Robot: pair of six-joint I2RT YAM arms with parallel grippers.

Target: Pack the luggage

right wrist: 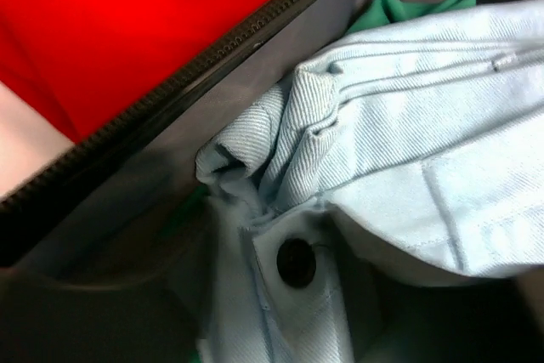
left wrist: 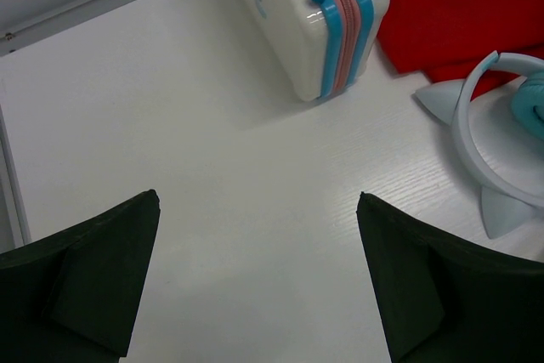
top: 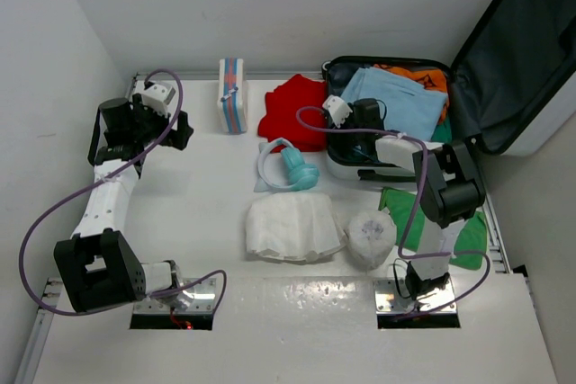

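At upper right, luggage is lying open; right fingers are hanging inside over jeans, half open; left fingers are hovering wide apart, empty, above desk.

**Counter layout, as seen from my side**

Far right of the counter: luggage, lid standing open to the right. Trousers lie in it on top of other clothes.
Left of it, against its rim: loose garment.
Further left, at the back: small zip case, on edge.
Before the garment: headphones.
Nearest me: folded cloth, bundle just right of it, flat cloth rightmost.
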